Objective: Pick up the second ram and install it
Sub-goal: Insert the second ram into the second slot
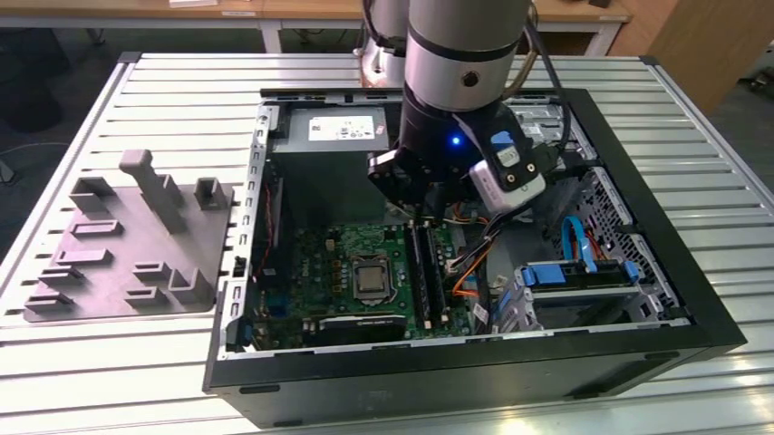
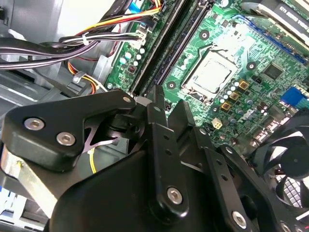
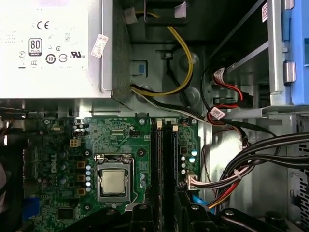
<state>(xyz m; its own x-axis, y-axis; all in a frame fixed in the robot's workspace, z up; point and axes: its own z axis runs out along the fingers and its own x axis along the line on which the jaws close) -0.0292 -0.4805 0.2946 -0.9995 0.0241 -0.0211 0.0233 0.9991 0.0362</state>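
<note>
Exterior view: the arm reaches down into the open computer case (image 1: 484, 372), with the gripper (image 1: 420, 216) just beside the CPU socket (image 1: 366, 275). The ram (image 1: 423, 272) stands edge-on in its slot, between the CPU socket and the orange cables (image 1: 466, 272). Second wrist view: the fingers (image 2: 157, 116) are drawn close together at one end of the ram (pinch or mere press cannot be told). The grey fixture tray (image 1: 133, 245) lies well apart from the CPU socket, outside the case.

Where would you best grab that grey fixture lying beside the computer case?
Probably by its tall post, from straight above: it rises well clear of the lower blocks, while the base of the grey fixture lies flat on the table.
</note>
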